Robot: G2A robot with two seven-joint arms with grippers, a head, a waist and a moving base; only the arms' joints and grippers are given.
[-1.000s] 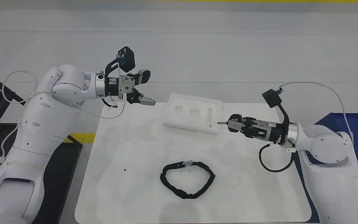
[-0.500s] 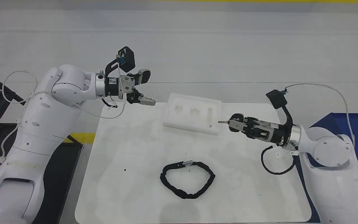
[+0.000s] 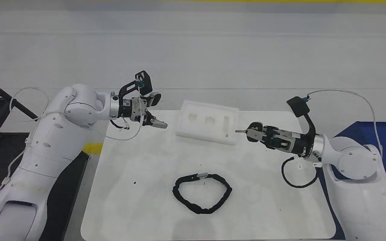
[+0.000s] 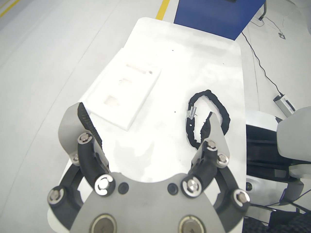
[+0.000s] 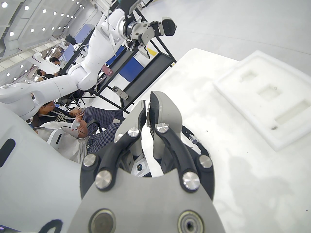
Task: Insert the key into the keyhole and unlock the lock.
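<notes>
- The white tabletop (image 3: 120, 199) has rounded corners. Bare surface lies open all around the lock, and plain pale floor lies beyond the far edge.
- The black sleeved cable lock (image 3: 202, 193) lies flat as a closed loop mid-tabletop, toward the near edge. Its cover is rumpled fabric, and a short silver cylinder (image 3: 203, 176) sits on the loop's far side.
- The white foam tray (image 3: 208, 122) is a matte slab with three rectangular recesses. It lies at the far edge, between the two arms.
- The right end effector (image 3: 249, 130) hovers just beside the tray's right end, its ribbed fingers pinched on the small metal key (image 3: 240, 130). The key's tip points at the foam.
- The left end effector (image 4: 147, 112) is spread wide and holds nothing, above the far left corner near the tray.
- A blue cabinet (image 4: 218, 8) stands on the floor past the tabletop's right side.
</notes>
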